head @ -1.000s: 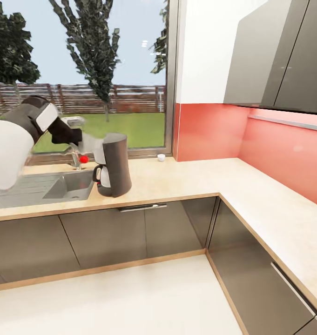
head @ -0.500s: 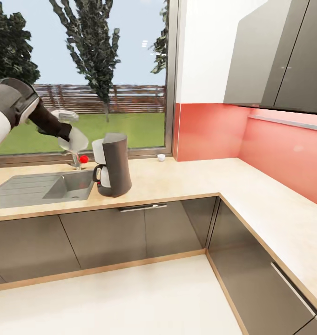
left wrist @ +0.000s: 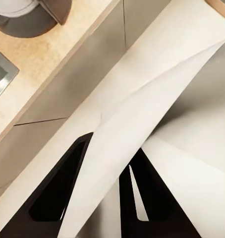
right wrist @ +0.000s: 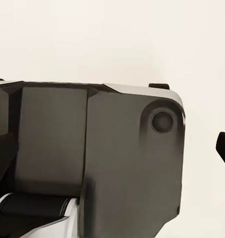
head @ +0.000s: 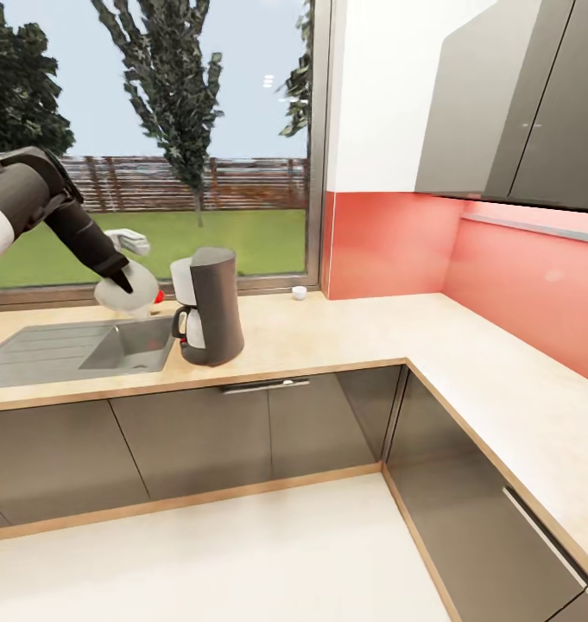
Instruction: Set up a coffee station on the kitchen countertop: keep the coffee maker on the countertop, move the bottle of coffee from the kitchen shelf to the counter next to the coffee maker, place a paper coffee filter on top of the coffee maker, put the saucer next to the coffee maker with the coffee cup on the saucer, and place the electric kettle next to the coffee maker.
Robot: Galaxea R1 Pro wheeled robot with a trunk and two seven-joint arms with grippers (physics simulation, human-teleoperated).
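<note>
The dark grey coffee maker (head: 210, 307) stands on the light wood countertop (head: 328, 333), just right of the sink. To its left my left gripper (head: 123, 282) hangs above the sink's edge, shut on a white paper coffee filter (head: 121, 296). In the left wrist view the filter (left wrist: 142, 114) lies pinched between the two black fingers (left wrist: 58, 188) of the gripper (left wrist: 112, 148), with the coffee maker's base (left wrist: 28, 20) beyond. A tiny white coffee cup (head: 299, 293) sits on the counter by the window. A black fingertip (right wrist: 224, 148) of my right gripper shows at the picture's edge.
An inset grey sink (head: 78, 345) with a red-knobbed tap (head: 157, 296) lies under my left arm. The counter turns a corner along the red wall (head: 518, 285). Grey wall cabinets (head: 518, 104) hang above. A dark part of my own body (right wrist: 92, 158) blocks the right wrist view.
My left arm has swung left and down, carrying the filter away from the coffee maker's top to a spot above the sink's edge. The coffee maker and cup stayed put.
</note>
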